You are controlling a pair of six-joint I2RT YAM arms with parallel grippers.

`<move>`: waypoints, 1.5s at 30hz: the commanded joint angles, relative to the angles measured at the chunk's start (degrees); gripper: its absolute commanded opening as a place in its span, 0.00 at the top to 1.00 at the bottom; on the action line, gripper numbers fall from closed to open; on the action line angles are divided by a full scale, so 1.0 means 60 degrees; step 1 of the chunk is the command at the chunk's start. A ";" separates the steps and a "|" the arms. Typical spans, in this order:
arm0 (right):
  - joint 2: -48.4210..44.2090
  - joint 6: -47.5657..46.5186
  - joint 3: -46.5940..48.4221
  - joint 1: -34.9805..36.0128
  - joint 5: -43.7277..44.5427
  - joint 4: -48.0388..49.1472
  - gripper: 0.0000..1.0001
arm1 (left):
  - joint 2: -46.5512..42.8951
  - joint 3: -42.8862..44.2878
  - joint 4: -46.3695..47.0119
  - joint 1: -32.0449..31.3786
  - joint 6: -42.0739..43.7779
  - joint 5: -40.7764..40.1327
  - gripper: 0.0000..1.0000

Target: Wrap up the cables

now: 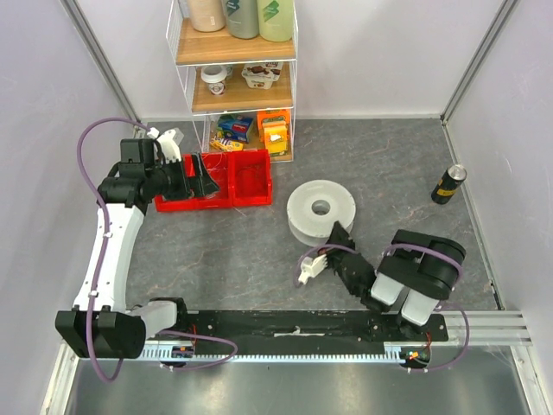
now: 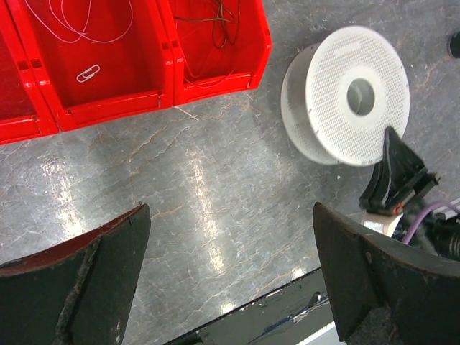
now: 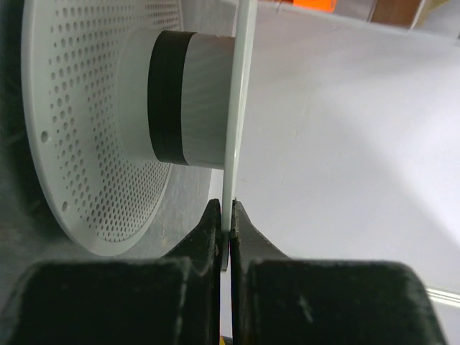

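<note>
A tangle of thin dark cables (image 2: 212,21) lies in the right red bin (image 2: 215,79). A fine pale wire (image 2: 79,25) lies in the bin beside it. The round white spool (image 1: 302,212) lies flat on the table, with a dark band (image 3: 169,108) round its hub. My right gripper (image 3: 231,212) is shut on the thin rim of the spool's upper flange (image 3: 241,108), at its near edge (image 1: 339,232). My left gripper (image 2: 230,208) is open and empty, held above the table near the red bins (image 1: 207,177), apart from the spool (image 2: 338,108).
A row of red bins (image 1: 251,177) stands at the back left, one holding a paper clip (image 2: 88,73). A wire shelf (image 1: 233,86) with bottles, cups and packets stands behind them. A black can (image 1: 448,184) stands at the right. A black rail (image 1: 294,333) runs along the near edge.
</note>
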 commanded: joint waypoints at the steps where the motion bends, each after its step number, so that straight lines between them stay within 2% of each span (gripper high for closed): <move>1: -0.0050 0.0343 -0.0192 0.2043 0.2217 0.3004 1.00 | -0.0279 -0.0044 0.0162 0.0009 0.0093 0.0369 0.01; 8: 0.0506 0.0899 0.0263 0.5515 0.4695 0.2345 1.00 | -0.0353 0.0117 0.0119 0.0009 0.0063 0.0369 0.01; 13: 0.0961 0.0826 0.0775 0.6178 0.5210 0.2347 0.99 | -0.0543 0.0044 0.0104 0.0009 0.0092 0.0398 0.01; 16: 0.0728 0.1425 0.0966 0.6470 0.5414 0.1337 0.88 | -0.0572 0.0058 0.0075 0.0009 0.0107 0.0427 0.01; 17: 0.0596 0.1616 0.0995 0.6573 0.5473 0.0986 0.72 | -0.0587 0.0073 0.0060 0.0009 0.0122 0.0413 0.01; 18: 0.0479 0.1835 0.1010 0.6690 0.5517 0.0576 0.66 | -0.0587 0.0102 0.0031 0.0009 0.0151 0.0413 0.01; 24: -0.0531 0.2714 0.1259 0.7130 0.5679 -0.1708 0.40 | -0.0543 0.0175 0.0001 0.0009 0.0166 0.0471 0.01; 28: -0.1132 0.3038 0.1275 0.7816 0.5796 -0.2503 0.34 | -0.0455 0.0263 0.0001 0.0009 0.0093 0.0589 0.01; 33: -0.1324 0.3783 0.1449 0.9004 0.5577 -0.3599 0.17 | -0.0411 0.0322 -0.0057 0.0009 0.0092 0.0808 0.01; 36: -0.1105 0.4428 0.1756 0.9620 0.5226 -0.4203 0.10 | -0.0324 0.0453 -0.0188 0.0009 0.0253 0.0765 0.01; 40: -0.1220 0.5058 0.1977 0.9636 0.4436 -0.4787 0.04 | -0.0235 0.0659 -0.0526 0.0009 0.0560 0.0589 0.01; 43: -0.2316 0.5732 0.1948 0.9650 0.3645 -0.5563 0.02 | -0.0338 0.0528 -0.0497 0.0009 0.0751 0.0720 0.01; 45: -0.2583 0.5530 0.1919 0.9650 0.3701 -0.4984 0.02 | -0.0367 0.0454 -0.0438 0.0009 0.0825 0.1027 0.01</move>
